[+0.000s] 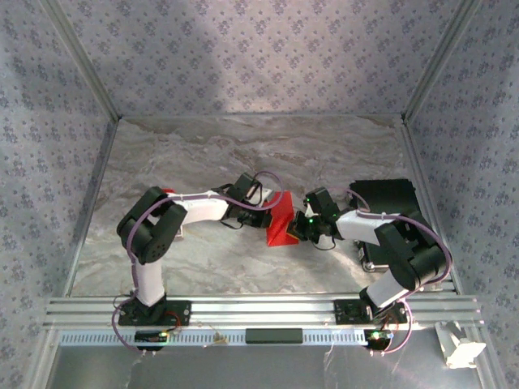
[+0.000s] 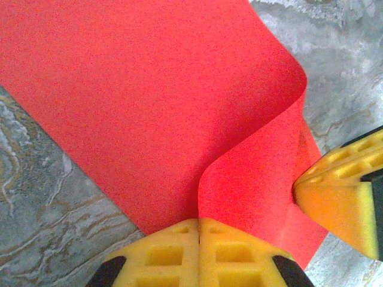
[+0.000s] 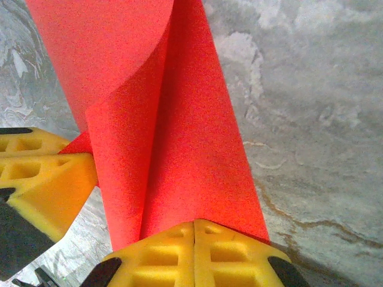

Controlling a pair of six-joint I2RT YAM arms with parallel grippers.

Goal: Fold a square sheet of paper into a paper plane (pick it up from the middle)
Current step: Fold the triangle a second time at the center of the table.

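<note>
Pinches the square sheet of paper (image 1: pixel 282 223) from both sides, near the middle of the table (image 1: pixel 243 154), between the two arms. Clenches the left pincer (image 1: pixel 259 214) on a raised ridge of the red paper and the right pincer (image 1: pixel 302 228) on the opposite side, yellow tips pressed together with paper trapped between. Probably does so to bring one half over the other and set a first centre crease: judged an early fold, with no dart shape yet. Seems to lift part of the sheet while leaving the rest flat on the table. From above, gives the layout alone: a red patch between dark wrists, and a black case (image 1: pixel 388 198) well apart at the right. From the left wrist, reveals the curl bulging toward the other pincer's tip. From the right wrist, reveals two layers rolled into a loose tube, not creased flat, which cannot be read from overhead.
</note>
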